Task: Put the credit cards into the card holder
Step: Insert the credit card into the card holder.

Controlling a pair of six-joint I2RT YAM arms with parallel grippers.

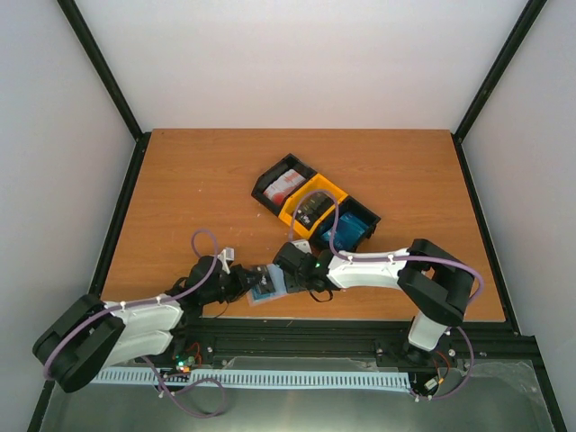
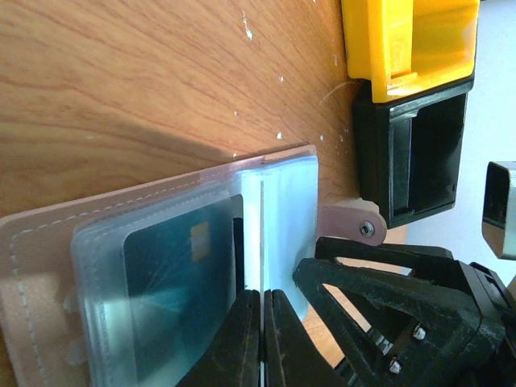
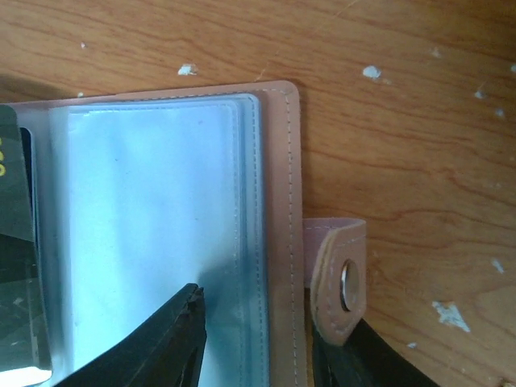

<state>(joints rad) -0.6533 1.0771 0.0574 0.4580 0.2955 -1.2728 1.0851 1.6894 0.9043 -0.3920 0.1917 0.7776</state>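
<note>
Slippage of the card holder [image 1: 267,286] looks the likeliest trouble. It lies open and flat near the table's front edge, between the two arms, and its smooth pinkish cover could skate on the wood if either arm pushes sideways. The left gripper [image 2: 262,339] has its fingers pressed together at the fold. One sleeve leaf, seen edge-on, runs into the seam between them, but whether it is pinched cannot be told. The right gripper [image 3: 258,334] stands with jaws apart, one finger on the clear sleeves [image 3: 153,210] and the other outside the cover beside the snap strap [image 3: 339,278]. Closing there might crumple the sleeves or catch the strap. A dark card [image 2: 173,282] with a gold chip sits behind the plastic, and a tug could work it loose.

The cover is stitched, round-cornered and leather-like; the sleeves are glossy and thin. The table [image 1: 180,180] is wood-grained and flecked with white. Farther back stand rigid moulded bins, a yellow bin [image 2: 403,40] beside a black bin [image 2: 419,161]. These hold red-and-white cards [image 1: 286,184] and blue cards [image 1: 353,227].
</note>
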